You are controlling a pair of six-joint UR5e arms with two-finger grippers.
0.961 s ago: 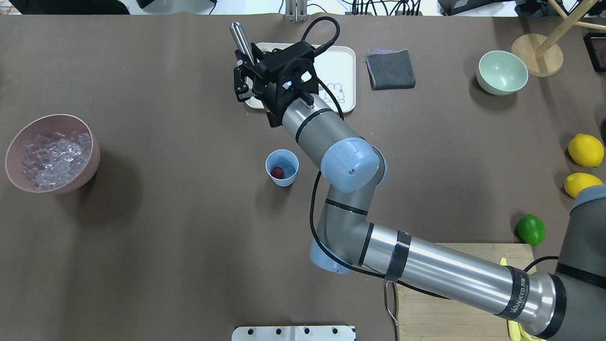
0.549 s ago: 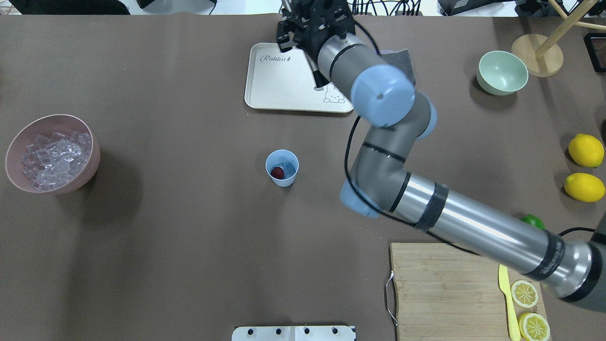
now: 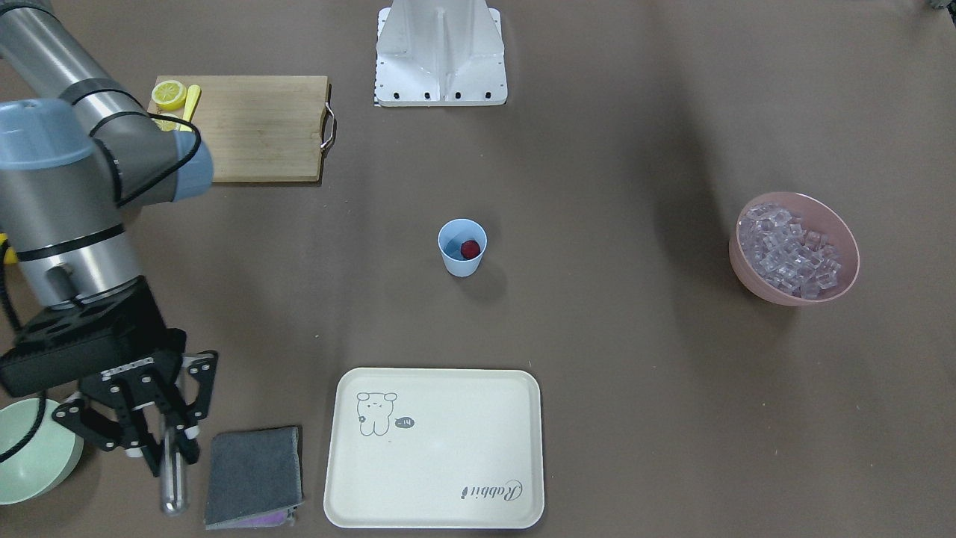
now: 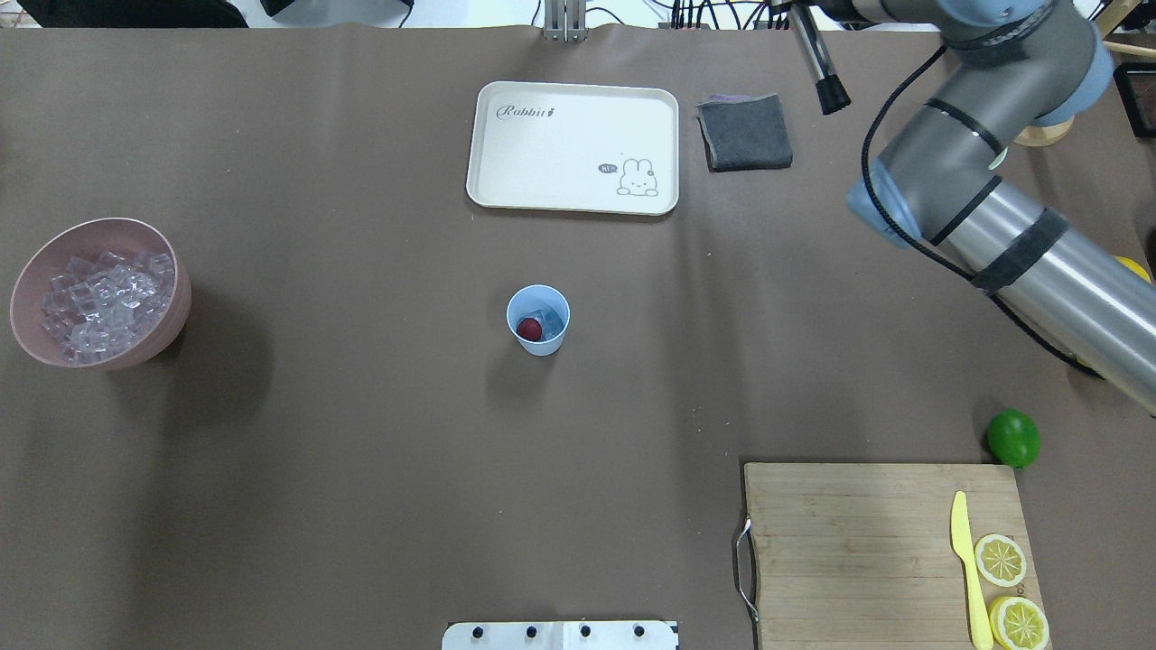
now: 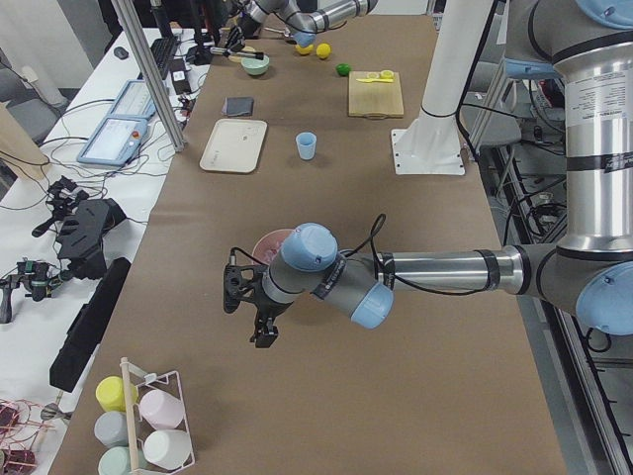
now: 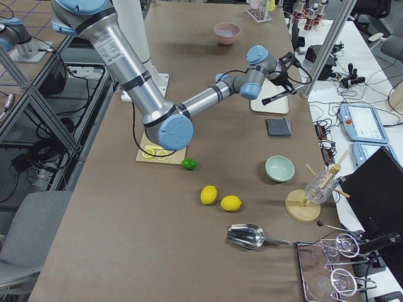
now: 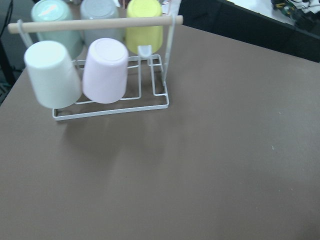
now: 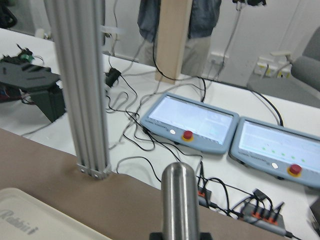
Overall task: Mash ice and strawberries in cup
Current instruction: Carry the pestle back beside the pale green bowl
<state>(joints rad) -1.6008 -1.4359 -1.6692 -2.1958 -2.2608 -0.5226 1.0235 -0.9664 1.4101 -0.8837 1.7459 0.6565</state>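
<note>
The light-blue cup stands mid-table, with a red strawberry and a clear ice cube inside it. More ice fills the pink bowl at the left edge. My right gripper is far from the cup, near the table's far edge beside the grey cloth. It is shut on a metal muddler, which pokes in at the top of the overhead view as a rod. My left gripper shows only in the exterior left view, past the pink bowl; it is open and empty.
A cream tray lies beyond the cup. The pale green bowl sits close to my right gripper. A lime, a cutting board with lemon slices and a yellow knife are at the near right. A mug rack fills the left wrist view.
My right arm has swung from over the tray to the far right edge of the table, carrying the metal muddler. The cup and its contents have not moved.
</note>
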